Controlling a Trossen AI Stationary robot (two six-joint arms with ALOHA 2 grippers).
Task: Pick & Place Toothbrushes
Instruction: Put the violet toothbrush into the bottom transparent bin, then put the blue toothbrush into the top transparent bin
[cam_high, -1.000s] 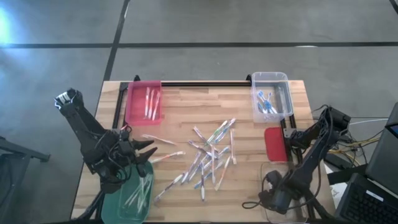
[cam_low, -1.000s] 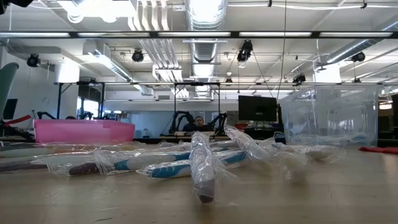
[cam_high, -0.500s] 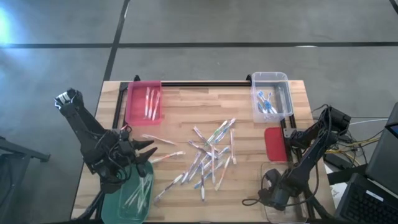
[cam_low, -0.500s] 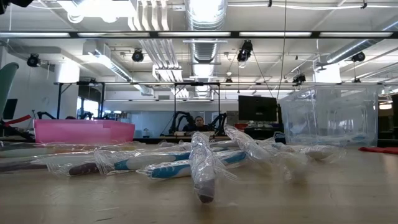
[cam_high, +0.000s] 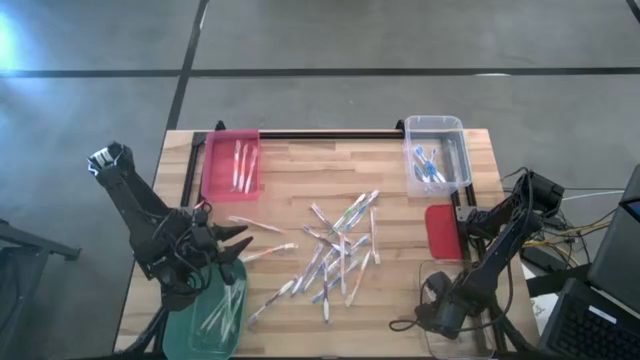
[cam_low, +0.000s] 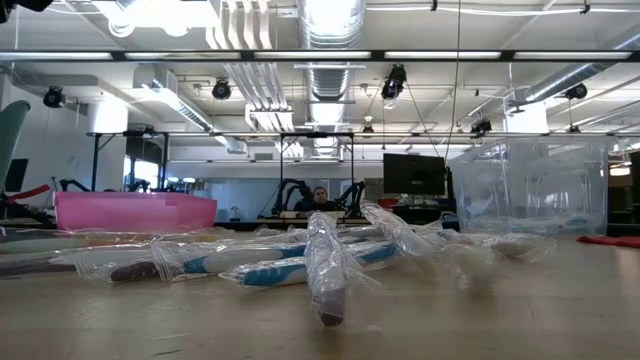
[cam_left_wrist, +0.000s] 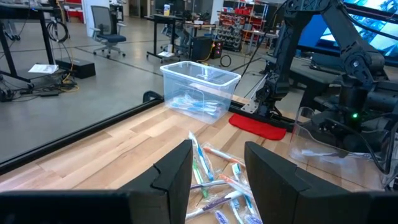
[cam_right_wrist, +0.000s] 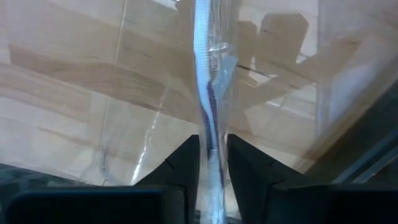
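Several wrapped toothbrushes (cam_high: 335, 255) lie loose in a heap on the middle of the wooden table, also seen in the low view (cam_low: 320, 262) and the left wrist view (cam_left_wrist: 219, 183). My left gripper (cam_high: 240, 248) hovers open at the heap's left side, beside the green bin (cam_high: 215, 315); its fingers (cam_left_wrist: 174, 174) stand apart. My right gripper (cam_high: 437, 318) is at the near right corner, over a clear bin (cam_high: 470, 325), opening to let go of one wrapped toothbrush (cam_right_wrist: 210, 93) that is white with dark blue. My right gripper (cam_right_wrist: 212, 180) has the wrapped toothbrush loose between its two fingers (cam_right_wrist: 186, 165), near one end (cam_right_wrist: 211, 146). The toothbrush runs on past the fingertips in line with them. Through the clear wrapper and bin walls I see the wood below; whether the far end rests on anything cannot be told.
A pink bin (cam_high: 232, 165) with a few toothbrushes sits at the far left. Another clear bin (cam_high: 435, 150) with blue ones sits at the far right. A flat red lid (cam_high: 442, 230) lies by the right edge. A black rail (cam_high: 330, 133) runs along the far edge.
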